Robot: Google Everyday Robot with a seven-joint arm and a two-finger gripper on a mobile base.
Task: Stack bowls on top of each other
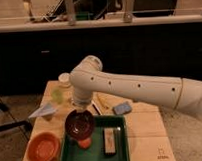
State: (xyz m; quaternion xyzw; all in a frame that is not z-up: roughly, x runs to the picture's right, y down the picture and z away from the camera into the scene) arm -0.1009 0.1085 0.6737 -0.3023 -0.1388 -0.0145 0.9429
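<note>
Beside the green tray [121,155], the orange bowl [43,148] glows; the gripper [79,112] above it holds a glossy dark maroon bowl [79,124].

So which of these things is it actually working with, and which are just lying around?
Part of the job:
- glossy dark maroon bowl, above the tray
- bright orange plastic bowl, on the table's left
- robot's hand, shut, right above the maroon bowl

Just lying about:
- green rectangular tray
- small white cup
- folded white paper
- blue-grey sponge
</note>
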